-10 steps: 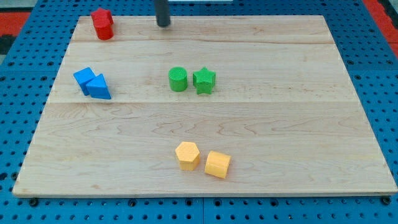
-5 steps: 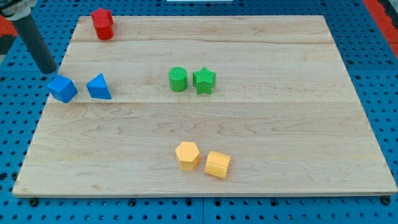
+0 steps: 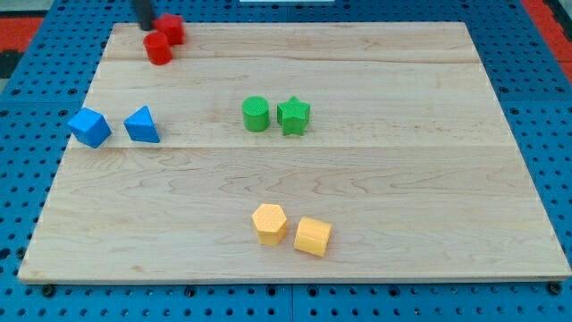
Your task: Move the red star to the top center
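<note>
Two red blocks sit at the board's top left. One (image 3: 172,29) lies by the top edge and the other (image 3: 159,49) just below and left of it, close together. I cannot tell which one is the star. My tip (image 3: 146,26) is at the top left edge, right beside the upper red block on its left. Only the lower end of the rod shows.
A blue cube (image 3: 89,127) and a blue triangular block (image 3: 141,124) lie apart at the left. A green cylinder (image 3: 256,114) and a green star (image 3: 293,115) sit mid-board. A yellow hexagon (image 3: 269,223) and a yellow cube (image 3: 313,236) lie near the bottom. The wooden board (image 3: 429,161) rests on blue pegboard.
My tip went from top centre to the left, pushing the blue cube away from the triangle, then up to the red blocks. The reds have shifted right but are still close together.
</note>
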Tool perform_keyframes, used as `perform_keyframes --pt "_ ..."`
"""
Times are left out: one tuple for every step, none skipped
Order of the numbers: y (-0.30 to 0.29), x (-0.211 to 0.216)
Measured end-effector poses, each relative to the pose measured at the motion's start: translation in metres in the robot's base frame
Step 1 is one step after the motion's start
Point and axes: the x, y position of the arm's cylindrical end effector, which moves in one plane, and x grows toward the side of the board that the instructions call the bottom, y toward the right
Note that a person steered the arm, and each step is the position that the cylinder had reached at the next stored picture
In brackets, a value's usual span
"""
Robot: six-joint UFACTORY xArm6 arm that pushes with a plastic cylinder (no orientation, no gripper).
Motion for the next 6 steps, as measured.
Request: perform_keyframes --pt "0.042 0.039" --pt "0.021 0.035" --pt "-0.019 -0.003" --pt "0.087 -0.005" --pt "0.205 0.044" --pt "0.214 0.059"
